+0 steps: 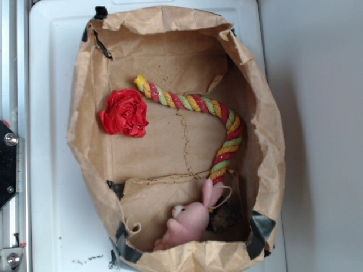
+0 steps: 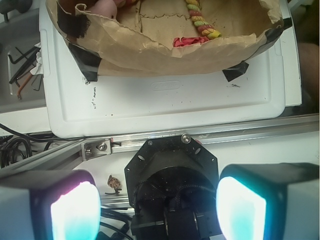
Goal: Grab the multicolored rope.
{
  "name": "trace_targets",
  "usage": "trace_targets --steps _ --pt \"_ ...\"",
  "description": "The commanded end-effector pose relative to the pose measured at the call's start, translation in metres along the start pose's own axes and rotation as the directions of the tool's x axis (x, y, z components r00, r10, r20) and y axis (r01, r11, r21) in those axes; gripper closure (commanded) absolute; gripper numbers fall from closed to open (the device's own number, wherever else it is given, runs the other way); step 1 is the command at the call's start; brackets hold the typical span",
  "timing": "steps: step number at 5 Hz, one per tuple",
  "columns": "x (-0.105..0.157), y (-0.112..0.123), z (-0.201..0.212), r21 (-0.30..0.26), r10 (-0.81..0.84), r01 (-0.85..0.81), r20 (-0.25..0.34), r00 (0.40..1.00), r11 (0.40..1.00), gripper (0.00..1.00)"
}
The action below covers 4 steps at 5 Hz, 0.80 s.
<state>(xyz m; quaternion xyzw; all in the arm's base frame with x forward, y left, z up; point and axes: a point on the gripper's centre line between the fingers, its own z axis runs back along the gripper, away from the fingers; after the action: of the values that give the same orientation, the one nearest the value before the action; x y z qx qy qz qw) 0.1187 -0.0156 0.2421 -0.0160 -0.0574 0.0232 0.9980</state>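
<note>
The multicolored rope (image 1: pixel 198 115), twisted from red, yellow and light green strands, lies curved inside an open brown paper bag (image 1: pixel 85 141). It runs from the upper left of the bag floor round to the right and down towards the pink rabbit. One end of the rope (image 2: pixel 202 22) shows over the bag's edge in the wrist view. My gripper (image 2: pixel 157 207) is outside the bag, over the robot's own black base, far from the rope. Its two glowing pads (image 2: pixel 75 212) stand wide apart with nothing between them. The exterior view does not show the gripper.
A red ruffled ball (image 1: pixel 125 113) lies at the left of the bag, and a pink plush rabbit (image 1: pixel 193 218) at the bottom beside a dark lump (image 1: pixel 224 218). The bag sits on a white tray (image 1: pixel 51 68). A metal rail (image 2: pixel 100 146) borders the tray.
</note>
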Motion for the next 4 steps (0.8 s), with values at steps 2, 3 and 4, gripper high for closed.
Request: trace_targets --steps 2,3,4 --pt "0.043 -0.001 -0.006 -0.002 -0.014 0.014 0.047 0.999 1.000 0.00" --pt "0.076 0.000 -0.018 0.007 -0.047 0.047 0.082 0.996 0.999 0.00" --pt "0.097 0.001 -0.027 0.036 -0.072 0.068 0.124 0.990 0.997 0.00"
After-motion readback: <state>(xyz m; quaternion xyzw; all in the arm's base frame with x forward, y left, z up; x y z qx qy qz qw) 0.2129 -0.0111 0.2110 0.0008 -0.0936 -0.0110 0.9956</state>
